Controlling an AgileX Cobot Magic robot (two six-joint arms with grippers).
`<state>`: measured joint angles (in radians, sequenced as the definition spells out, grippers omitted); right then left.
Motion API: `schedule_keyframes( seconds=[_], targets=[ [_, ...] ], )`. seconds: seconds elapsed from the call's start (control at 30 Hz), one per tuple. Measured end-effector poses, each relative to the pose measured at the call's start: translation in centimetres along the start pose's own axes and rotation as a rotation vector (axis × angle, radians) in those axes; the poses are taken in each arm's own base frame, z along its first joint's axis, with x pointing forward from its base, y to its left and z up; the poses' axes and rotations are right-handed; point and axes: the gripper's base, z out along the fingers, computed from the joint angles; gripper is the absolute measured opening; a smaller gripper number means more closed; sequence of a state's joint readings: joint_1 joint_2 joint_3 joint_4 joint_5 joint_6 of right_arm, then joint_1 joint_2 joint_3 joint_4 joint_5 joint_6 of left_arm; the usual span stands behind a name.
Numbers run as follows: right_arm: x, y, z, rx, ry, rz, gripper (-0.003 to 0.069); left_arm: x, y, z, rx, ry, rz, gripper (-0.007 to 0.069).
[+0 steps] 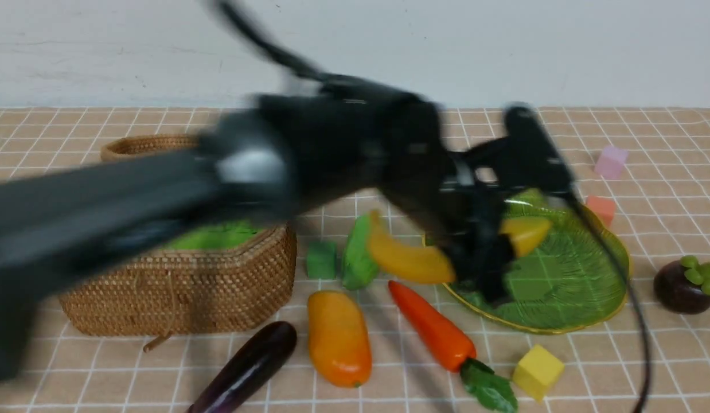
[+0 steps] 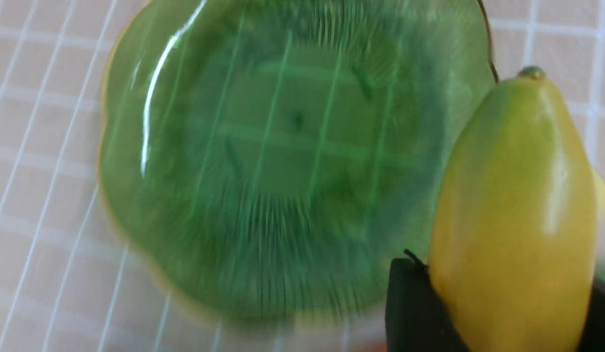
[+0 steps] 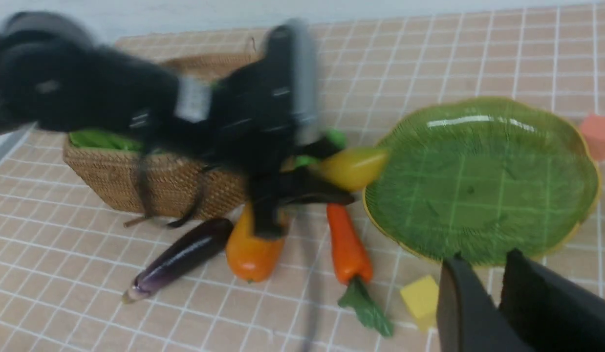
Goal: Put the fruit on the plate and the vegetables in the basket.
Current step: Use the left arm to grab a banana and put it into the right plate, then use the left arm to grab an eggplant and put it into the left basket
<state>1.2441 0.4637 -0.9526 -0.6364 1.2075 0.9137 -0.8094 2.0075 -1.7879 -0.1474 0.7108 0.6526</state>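
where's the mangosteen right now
In the front view, the mangosteen sits at the far right on the checked cloth, just to the right of the green plate and not on it.

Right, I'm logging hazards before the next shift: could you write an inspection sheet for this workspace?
Surface: checked cloth, no spills seen.
Fruit: banana held near the plate; mango and mangosteen on the cloth.
Vegetables: carrot, eggplant and cucumber on the cloth.
Basket: green lining visible, inside partly hidden.
Clutter: green cube, yellow cube, coral cube, lilac cube.
Left pincer: closed on the banana.
Right pincer: slightly open, nothing seen between its tips.
Cables: black cable hangs across the front view of the plate; contact unclear.
Surroundings: pale wall with faint marks; people, nothing seen.
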Motion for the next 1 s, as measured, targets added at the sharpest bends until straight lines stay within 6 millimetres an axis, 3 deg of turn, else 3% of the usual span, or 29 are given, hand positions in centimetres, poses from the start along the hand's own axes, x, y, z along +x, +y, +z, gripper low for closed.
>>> schedule_keyframes(
  seconds=[0.1,0.23,0.47,0.57,0.67,0.7,0.73,0.8,0.87,0.9,0.93,1.0],
  targets=[
    [0.3,-0.1,0.0,0.008,0.03,0.007,0.015,-1.6,1.3,3.7,0.007,-0.003,0.007,0.0302],
    [0.5,-0.1,0.0,0.012,0.05,0.011,0.0151,-3.2,2.5,6.5,-0.022,-0.067,0.013,0.0302],
    [0.5,0.0,0.0,0.005,0.06,0.016,0.0154,-2.3,1.7,11.6,0.032,-0.109,0.022,0.0307],
    [0.7,0.1,0.0,-0.006,0.074,0.022,0.0158,-2.0,1.5,12.1,0.045,-0.108,0.048,0.0395],
    [0.7,0.1,0.0,-0.006,0.078,0.011,0.0159,-2.6,1.6,11.1,0.057,-0.125,0.037,0.0524],
    [0.7,0.1,0.0,-0.006,0.078,0.01,0.0159,-2.6,1.6,10.9,0.062,-0.123,0.035,0.0533],
    [0.7,0.1,0.0,-0.008,0.08,0.009,0.0161,-3.0,1.6,9.9,0.086,-0.117,0.02,0.0589],
    [0.7,0.1,0.0,-0.008,0.08,0.009,0.0162,-3.5,1.6,7.7,0.127,-0.09,-0.018,0.0622],
    [0.7,0.1,0.0,-0.007,0.08,0.008,0.0162,-4.0,1.3,4.2,0.183,-0.024,-0.109,0.0603],
    [0.7,0.1,0.0,-0.007,0.08,0.008,0.0162,-4.2,1.4,3.8,0.178,-0.03,-0.119,0.0597],
    [0.7,0.1,0.0,-0.008,0.08,0.006,0.0162,-4.1,1.2,0.7,0.195,0.047,-0.197,0.0534],
    [0.8,0.1,0.0,-0.012,0.086,-0.004,0.0162,-3.6,0.9,-3.0,0.161,0.138,-0.287,0.0398]
  ],
)
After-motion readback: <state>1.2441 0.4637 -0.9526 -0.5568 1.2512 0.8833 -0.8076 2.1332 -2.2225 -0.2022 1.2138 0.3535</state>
